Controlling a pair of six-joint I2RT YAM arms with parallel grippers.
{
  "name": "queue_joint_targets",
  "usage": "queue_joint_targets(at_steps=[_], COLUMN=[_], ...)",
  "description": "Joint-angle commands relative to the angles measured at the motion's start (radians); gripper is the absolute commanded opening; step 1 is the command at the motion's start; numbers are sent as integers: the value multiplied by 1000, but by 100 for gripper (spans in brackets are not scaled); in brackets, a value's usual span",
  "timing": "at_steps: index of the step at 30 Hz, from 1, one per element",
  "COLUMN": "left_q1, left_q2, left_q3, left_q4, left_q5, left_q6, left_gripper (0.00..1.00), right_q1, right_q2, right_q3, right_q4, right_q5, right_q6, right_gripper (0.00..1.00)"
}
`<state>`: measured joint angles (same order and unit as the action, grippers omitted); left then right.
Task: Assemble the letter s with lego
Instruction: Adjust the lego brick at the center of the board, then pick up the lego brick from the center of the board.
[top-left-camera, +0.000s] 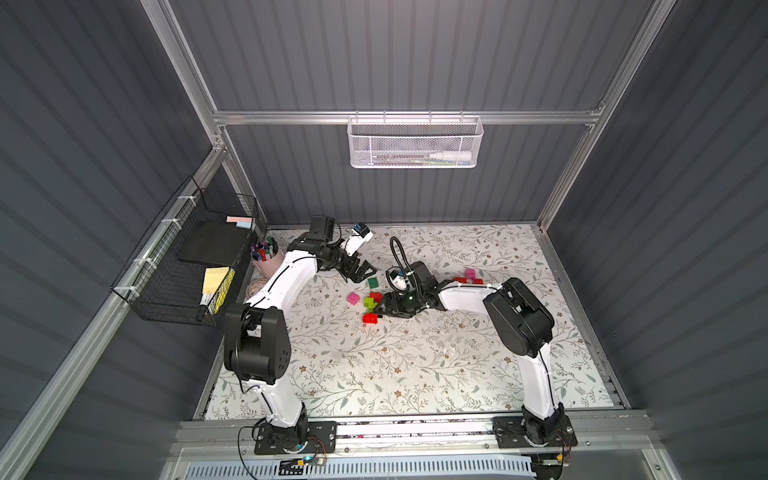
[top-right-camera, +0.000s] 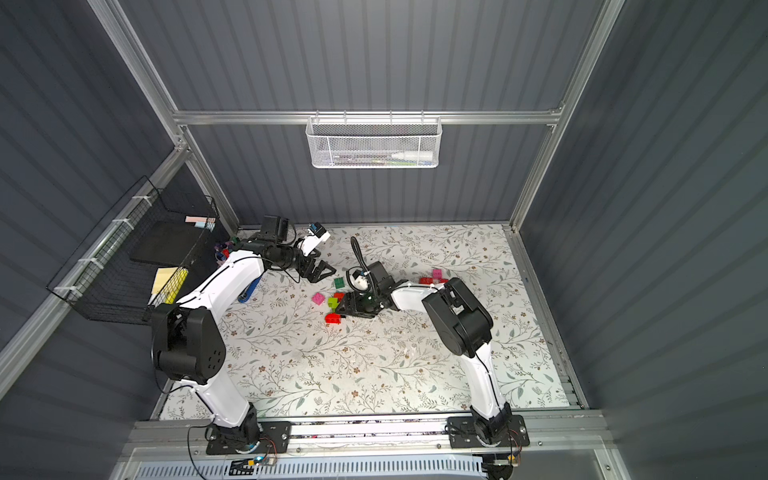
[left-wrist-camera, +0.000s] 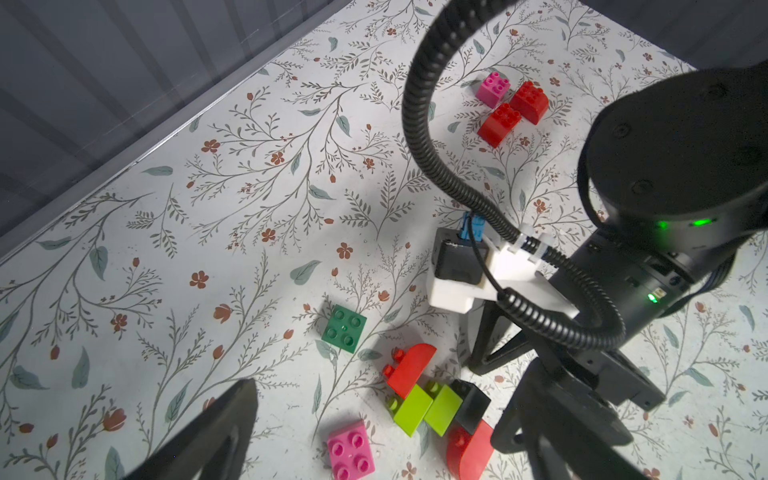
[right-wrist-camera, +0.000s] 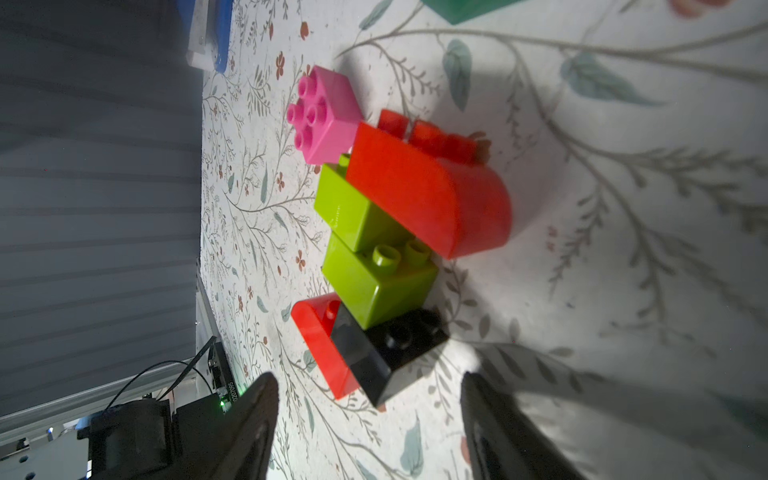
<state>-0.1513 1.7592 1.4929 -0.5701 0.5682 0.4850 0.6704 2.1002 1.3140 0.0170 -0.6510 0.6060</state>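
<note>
Right gripper (right-wrist-camera: 368, 386): fingers parted, nothing held, tips just short of joined lego cluster (right-wrist-camera: 382, 286) (red, lime, black) lying mid-table (top-left-camera: 415, 365)
Loose pink brick (top-left-camera: 353, 298), dark green brick (top-left-camera: 373, 283): near cluster
Left gripper (top-left-camera: 365, 274): fingers wide, empty
Farthest: pink-and-red bricks (top-left-camera: 469, 276)

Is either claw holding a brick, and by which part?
Nothing is held: left claw and right claw are open; the joined bricks rest on the table.

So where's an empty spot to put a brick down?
The floral tabletop between the two arm bases and the clustered red, lime and black plastic bricks is bare. It's crowded around those bricks, by the right gripper.
</note>
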Motion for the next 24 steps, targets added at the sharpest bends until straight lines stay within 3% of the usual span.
queue_joint_targets(at_steps=[1, 8, 11, 18, 24], left_q1=[9, 0, -26, -137, -172], left_q2=[-20, -60, -107, -179, -222], left_q3=[40, -14, -92, -235, -331], left_q4=[-28, 11, 60, 120, 171], left_q5=[-14, -34, -42, -91, -84], left_q6=[-42, -150, -209, -314, -345], left_gripper=[100, 100, 100, 100, 100], right_q1=[-11, -111, -158, -256, -324], right_q2=[-83, -242, -321, -434, -465], right_q3=[10, -21, -25, -40, -54], right_q4=[-48, -258, -403, -606, -631], right_q5=[27, 98, 192, 449, 460], right_q6=[-72, -227, -312, -361, -591], right_gripper=[73, 76, 78, 79, 78])
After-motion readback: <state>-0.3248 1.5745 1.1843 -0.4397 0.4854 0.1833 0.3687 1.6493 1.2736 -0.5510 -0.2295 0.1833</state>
